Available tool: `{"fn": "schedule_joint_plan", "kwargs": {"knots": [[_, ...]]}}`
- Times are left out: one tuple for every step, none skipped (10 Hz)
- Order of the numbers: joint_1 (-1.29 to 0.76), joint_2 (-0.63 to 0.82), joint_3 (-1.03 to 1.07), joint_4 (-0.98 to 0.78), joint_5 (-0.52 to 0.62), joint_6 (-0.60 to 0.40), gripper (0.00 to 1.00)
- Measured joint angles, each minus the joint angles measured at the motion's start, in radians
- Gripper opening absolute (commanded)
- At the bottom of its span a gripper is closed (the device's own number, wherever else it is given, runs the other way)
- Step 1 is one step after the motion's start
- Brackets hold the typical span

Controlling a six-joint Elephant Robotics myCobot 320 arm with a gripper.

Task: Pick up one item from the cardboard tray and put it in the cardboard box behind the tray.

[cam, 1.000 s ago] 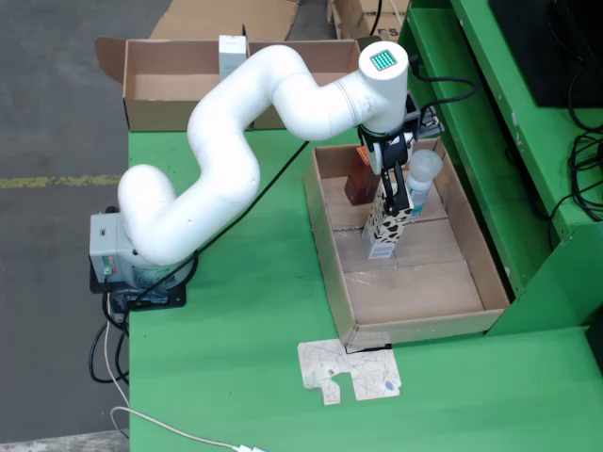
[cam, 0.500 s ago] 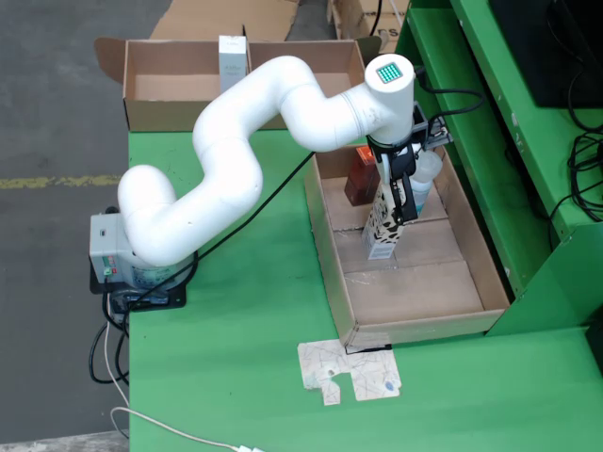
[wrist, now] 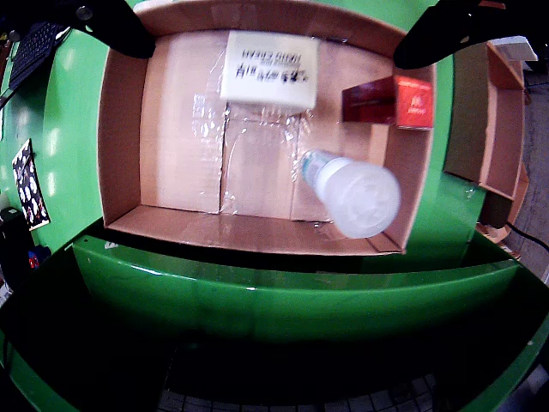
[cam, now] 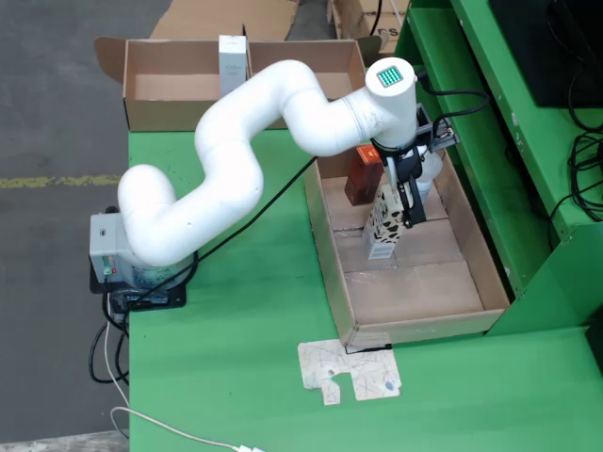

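Note:
In the fixed view the cardboard tray [cam: 330, 254] holds a cow-patterned carton [cam: 380, 240], a red-brown box [cam: 361, 177] and a translucent bottle [cam: 430, 174] that the wrist mostly hides. My gripper [cam: 407, 202] hangs over the carton's right side. Behind the tray lies the cardboard box [cam: 179, 89], a white carton [cam: 233, 58] upright in it. The wrist view looks straight down: carton top [wrist: 268, 69], red box [wrist: 390, 100], bottle [wrist: 356, 196]. My gripper [wrist: 274, 51] is open, its black fingers [wrist: 111, 21] wide apart at the top corners with nothing between them.
The tray's walls [wrist: 120, 129] enclose the items. A printed paper scrap [cam: 350, 370] lies on the green table in front of the tray. A green frame [cam: 509, 113] with cables rises close along the tray's right side. The arm's base [cam: 122, 250] sits at the table's left edge.
The wrist has shifted a little to the right and towards the tray's front, so the gripper now covers most of the bottle. The tray's items have not moved.

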Motion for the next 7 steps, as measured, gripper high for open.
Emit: {"fn": "schedule_joint_plan", "kwargs": {"knots": [[0.002,-0.015,-0.001,0.035,-0.014,-0.005,1.0],[0.002,-0.017,-0.001,0.049,-0.012,-0.005,1.0],[0.002,-0.018,-0.001,0.067,-0.021,-0.005,1.0],[0.002,-0.025,-0.001,0.077,-0.026,-0.005,1.0],[0.002,-0.035,-0.001,0.092,-0.026,-0.005,1.0],[0.002,-0.04,-0.001,0.103,-0.023,-0.005,1.0],[0.002,-0.055,-0.001,0.123,-0.026,-0.005,1.0]]}}
